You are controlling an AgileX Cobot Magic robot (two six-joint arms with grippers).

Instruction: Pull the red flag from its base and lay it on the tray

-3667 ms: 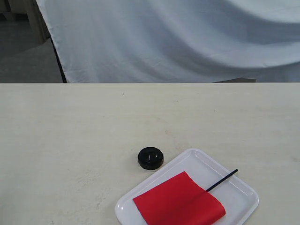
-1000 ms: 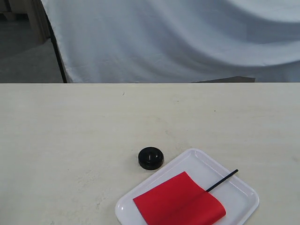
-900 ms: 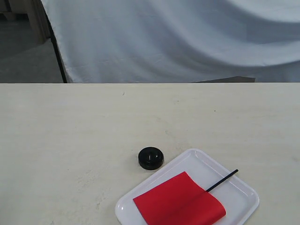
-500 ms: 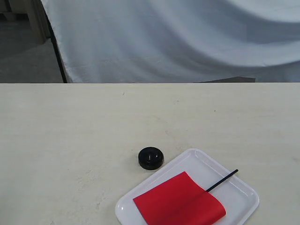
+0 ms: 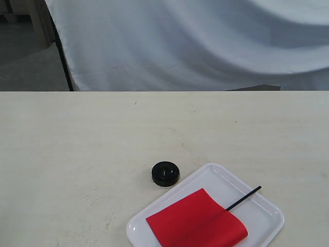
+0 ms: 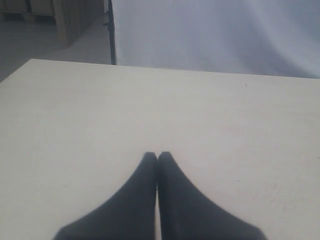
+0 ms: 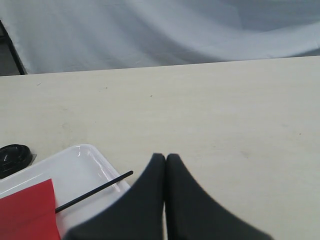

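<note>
The red flag (image 5: 196, 222) lies flat on the white tray (image 5: 216, 175) at the table's front, its thin black pole (image 5: 243, 197) pointing toward the tray's far right corner. Just beyond the middle of the tray's far left edge sits the round black base (image 5: 165, 173), with nothing in it. In the right wrist view my right gripper (image 7: 166, 156) is shut and holds nothing, beside the tray (image 7: 80, 160), with the pole's end (image 7: 95, 190), a corner of red cloth (image 7: 27, 210) and the base (image 7: 14, 157) showing. My left gripper (image 6: 157, 155) is shut over bare table. Neither gripper shows in the exterior view.
The pale table (image 5: 103, 134) stretches wide behind the tray. A white cloth backdrop (image 5: 195, 41) hangs past its far edge, with a dark upright (image 5: 61, 56) and wooden furniture at the back left.
</note>
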